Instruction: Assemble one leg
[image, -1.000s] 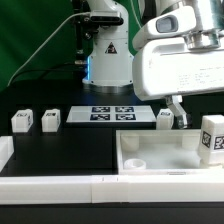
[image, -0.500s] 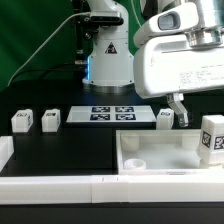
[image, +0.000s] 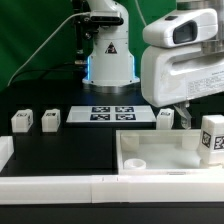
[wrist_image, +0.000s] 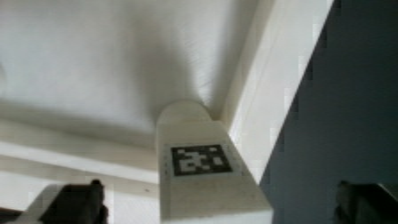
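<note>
1. Your gripper (wrist_image: 219, 203) hangs above the white panel (image: 160, 152), on the exterior view's right.
2. Its fingers (wrist_image: 71, 203) stand wide apart, gripping nothing.
3. The leg (wrist_image: 201, 160) stands upright between them, touching neither, its tag facing your wrist camera.
4. You see a spare leg (image: 166, 118) just behind the panel.

A robotics lab bench (image: 70, 150) (black-topped): a tagged marker board (image: 112, 114) lies in front of the arm's base (image: 108, 58).
</note>
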